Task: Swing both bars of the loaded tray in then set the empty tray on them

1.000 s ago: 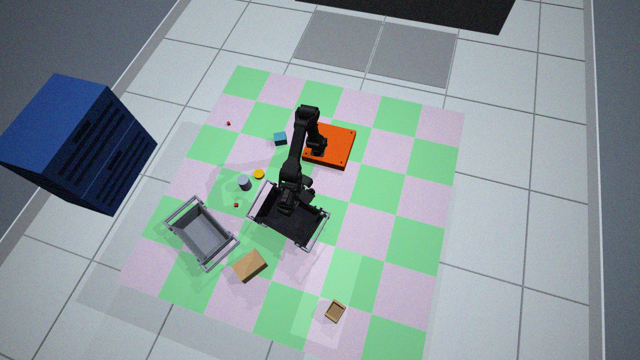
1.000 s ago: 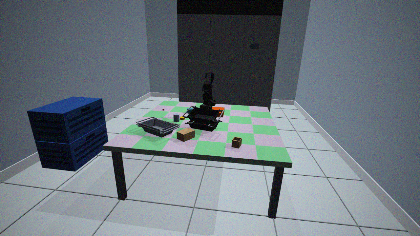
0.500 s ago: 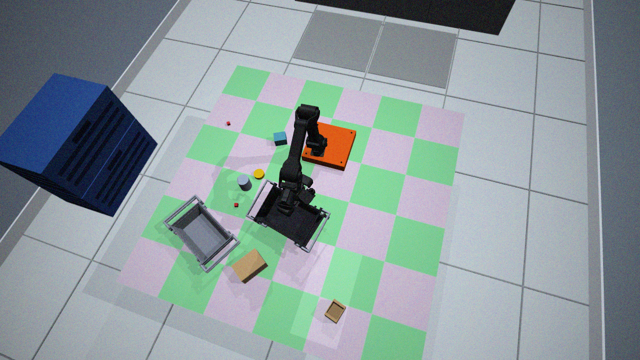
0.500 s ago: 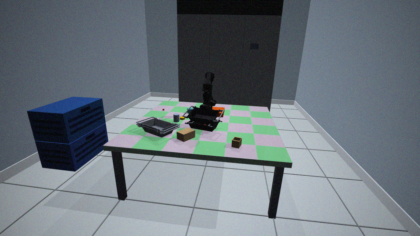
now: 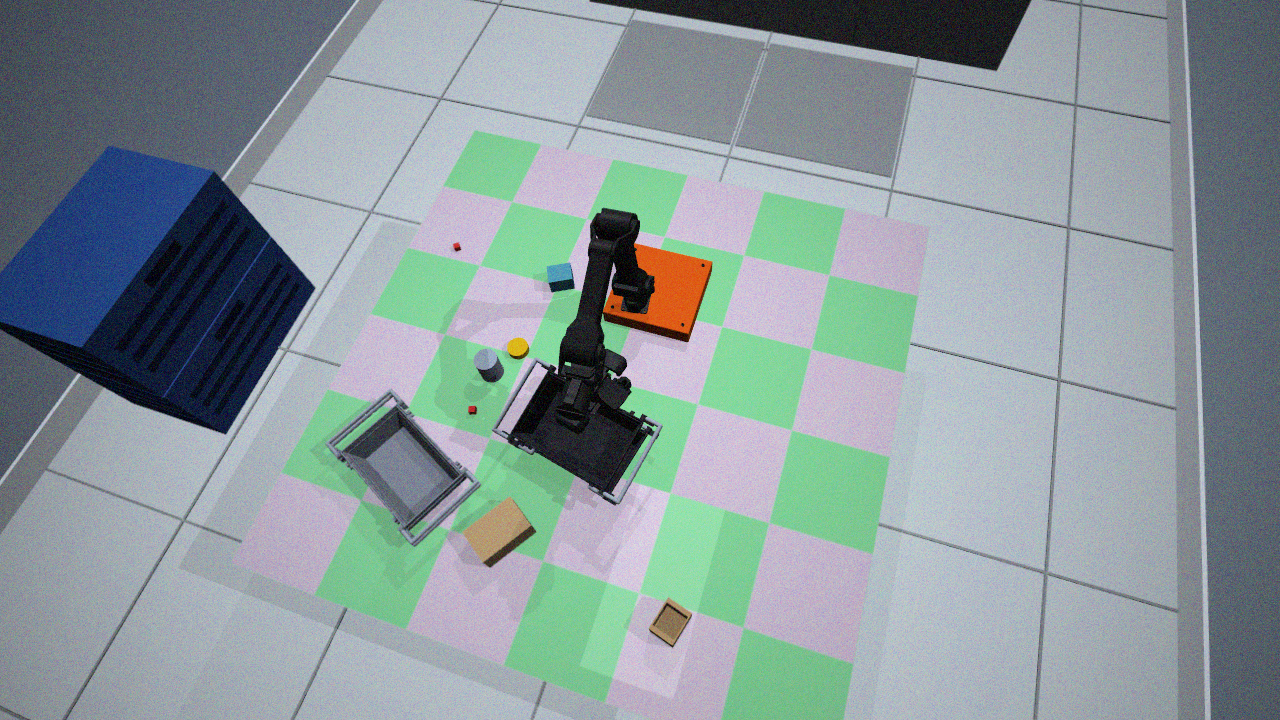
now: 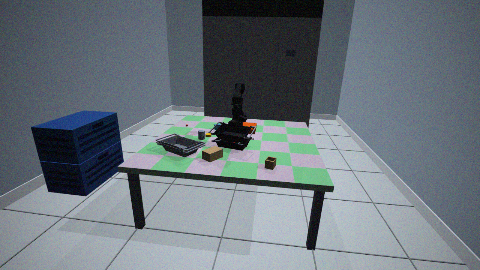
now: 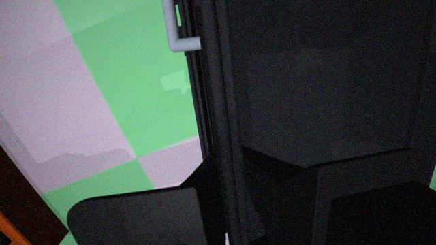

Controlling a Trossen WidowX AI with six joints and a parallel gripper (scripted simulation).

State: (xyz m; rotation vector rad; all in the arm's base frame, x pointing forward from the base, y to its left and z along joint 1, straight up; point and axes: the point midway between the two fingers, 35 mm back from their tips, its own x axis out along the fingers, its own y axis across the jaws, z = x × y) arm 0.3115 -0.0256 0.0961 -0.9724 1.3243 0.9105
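Note:
My gripper (image 5: 574, 417) (image 7: 228, 154) is shut on the long wall of the empty black tray (image 5: 595, 447) (image 6: 231, 134) (image 7: 323, 95). The held tray looks roughly level, with its light wire bars (image 5: 637, 465) out at its ends. The loaded black tray (image 6: 231, 145) is directly below it, with a little red showing. In the top view the held tray hides the load. Grey bar ends (image 6: 249, 138) show at the lower tray's rim, but I cannot tell whether its bars lie fully across. I cannot tell whether the held tray touches them.
A grey tray (image 5: 402, 465) (image 6: 181, 144) stands to the left, near a brown block (image 5: 499, 531) (image 6: 212, 154). A grey cylinder (image 5: 488, 365), yellow disc (image 5: 518, 347) and blue block (image 5: 560, 276) are nearby. A small open box (image 5: 670, 622) stands farther forward. The arm's base is on an orange plate (image 5: 675, 291).

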